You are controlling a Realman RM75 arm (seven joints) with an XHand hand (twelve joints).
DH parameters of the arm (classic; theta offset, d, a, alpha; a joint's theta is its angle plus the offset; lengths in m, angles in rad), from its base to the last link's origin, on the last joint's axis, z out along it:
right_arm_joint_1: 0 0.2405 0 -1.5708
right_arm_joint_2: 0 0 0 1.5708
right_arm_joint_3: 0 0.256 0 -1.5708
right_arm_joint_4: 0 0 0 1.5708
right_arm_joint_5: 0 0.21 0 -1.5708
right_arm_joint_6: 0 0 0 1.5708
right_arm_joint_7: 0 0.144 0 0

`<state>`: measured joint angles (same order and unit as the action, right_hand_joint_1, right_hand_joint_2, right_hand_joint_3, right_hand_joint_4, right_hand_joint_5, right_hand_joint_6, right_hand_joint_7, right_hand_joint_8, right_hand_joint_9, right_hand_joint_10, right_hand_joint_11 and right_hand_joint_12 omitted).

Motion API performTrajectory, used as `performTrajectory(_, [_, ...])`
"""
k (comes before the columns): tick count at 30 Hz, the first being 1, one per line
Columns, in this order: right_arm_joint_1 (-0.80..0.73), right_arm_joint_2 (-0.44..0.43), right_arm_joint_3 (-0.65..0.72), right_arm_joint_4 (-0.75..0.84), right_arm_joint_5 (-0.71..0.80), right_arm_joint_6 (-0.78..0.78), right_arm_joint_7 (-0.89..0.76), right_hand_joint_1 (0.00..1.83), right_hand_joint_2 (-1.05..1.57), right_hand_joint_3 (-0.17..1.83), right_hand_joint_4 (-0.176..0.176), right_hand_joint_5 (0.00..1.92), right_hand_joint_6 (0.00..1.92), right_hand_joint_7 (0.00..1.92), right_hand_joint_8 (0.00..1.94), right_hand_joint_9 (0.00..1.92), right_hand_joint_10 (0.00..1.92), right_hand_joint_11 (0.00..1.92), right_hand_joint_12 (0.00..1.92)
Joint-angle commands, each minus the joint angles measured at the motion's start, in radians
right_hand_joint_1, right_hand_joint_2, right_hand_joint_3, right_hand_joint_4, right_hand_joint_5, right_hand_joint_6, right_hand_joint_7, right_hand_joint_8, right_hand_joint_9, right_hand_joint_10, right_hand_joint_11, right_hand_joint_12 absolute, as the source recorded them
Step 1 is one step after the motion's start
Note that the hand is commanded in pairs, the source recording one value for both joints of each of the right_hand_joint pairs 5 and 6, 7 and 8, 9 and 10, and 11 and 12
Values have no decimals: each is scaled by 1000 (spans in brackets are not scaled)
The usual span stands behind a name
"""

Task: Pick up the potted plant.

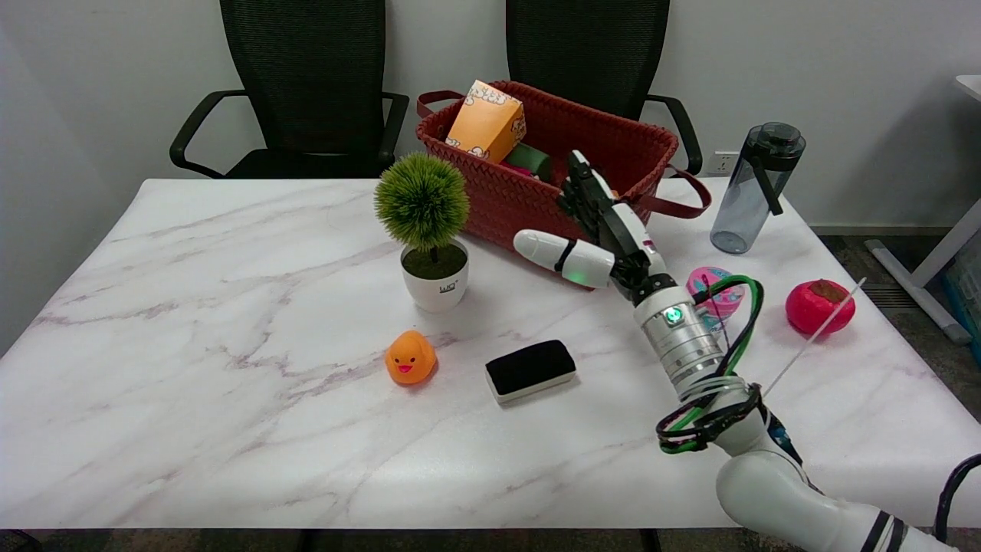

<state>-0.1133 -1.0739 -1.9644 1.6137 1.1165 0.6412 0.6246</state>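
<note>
The right arm [766, 475] enters at the picture's five o'clock corner and slants up toward eleven o'clock, green and black cables looped around its silver wrist; the right hand [602, 234] hangs in the air at the end of it, holding nothing, its fingers [586, 188] stretched straight toward eleven o'clock and lying close together, its white thumb [556, 253] stuck out sideways toward nine o'clock, well apart from them.

Nearest on the marble table [191, 399] lie an orange rubber duck [410, 357] and, at its three o'clock, a black-topped eraser [530, 369]; the two are near each other but not touching.

The potted plant [429, 230] stands upright at the duck's twelve o'clock, a round green tuft on a short stem in a small white pot; it sits at the hand's nine o'clock, apart from the thumb tip, and just beside the basket's front left corner, whether touching I cannot tell.

At the wrist's three o'clock a pink round object [709, 282] is partly hidden behind the cables; a red persimmon-like toy fruit [818, 307] lies further toward three o'clock.

The woven red basket [529, 195] stands behind the hand; inside it an orange carton [487, 123] leans tilted at the left end, with something green [529, 159] beside it, too hidden to name.

A dark translucent water bottle [755, 188] stands at the basket's three o'clock; two black office chairs [306, 77] wait beyond the table's far edge.
</note>
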Motion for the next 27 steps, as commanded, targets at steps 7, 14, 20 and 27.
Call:
performTrajectory(7, [141,-64,-60,-84,27,-154,-14,884,755,-175,0,0,0,0,0,122,122,196,196])
performTrajectory(14, [160,-66,-73,-95,31,-184,-14,881,754,-175,0,0,0,0,0,131,131,203,203])
performTrajectory(20, [181,-70,-94,-134,31,-209,-13,877,748,-175,0,0,0,0,0,131,131,200,200])
performTrajectory(27, [196,-77,-97,-182,32,-232,-13,897,717,-175,0,0,0,4,4,122,122,167,167])
